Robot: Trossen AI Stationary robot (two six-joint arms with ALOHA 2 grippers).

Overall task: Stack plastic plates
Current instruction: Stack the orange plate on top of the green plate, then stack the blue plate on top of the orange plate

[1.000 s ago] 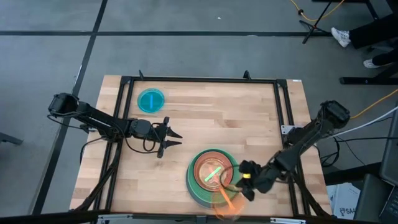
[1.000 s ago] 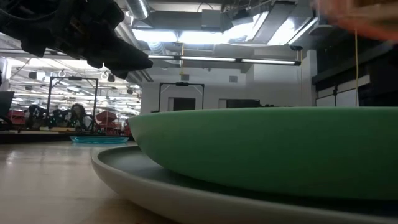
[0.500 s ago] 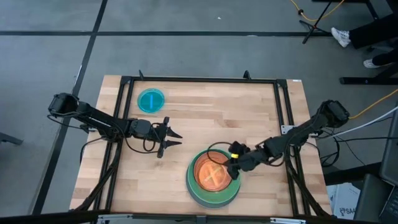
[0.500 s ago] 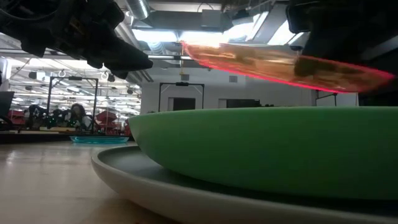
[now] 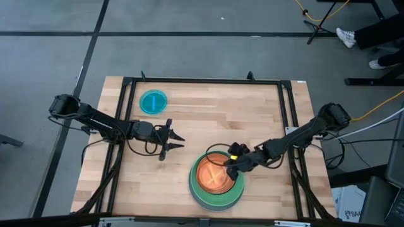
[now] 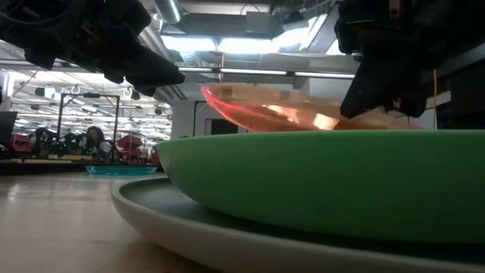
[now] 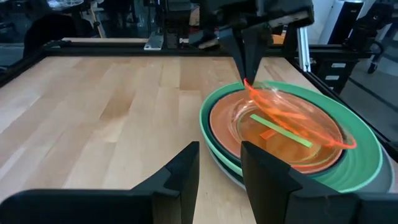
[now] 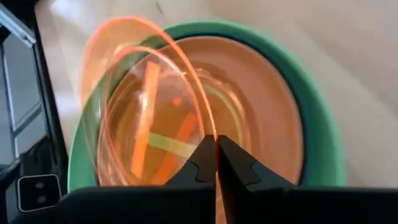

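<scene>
Right now the right gripper [image 5: 231, 158] pinches the rim of the orange plate [image 5: 213, 177], its fingers pressed together on the thin edge, as the right wrist view shows [image 8: 216, 155]. From that grip the orange plate [image 7: 292, 121] hangs tilted, its far side low over the stack [image 5: 216, 180], its held side raised. Beneath it lie the brown plate [image 7: 221, 127], then the green plate [image 6: 318, 182], then the grey plate [image 6: 189, 227] on the table [image 5: 208, 120]. Well apart from the right gripper, across the table, the left gripper [image 5: 177, 140] hovers with fingers spread, holding nothing. Beyond it, near the far corner, sits the cyan plate [image 5: 153, 101], alone.
</scene>
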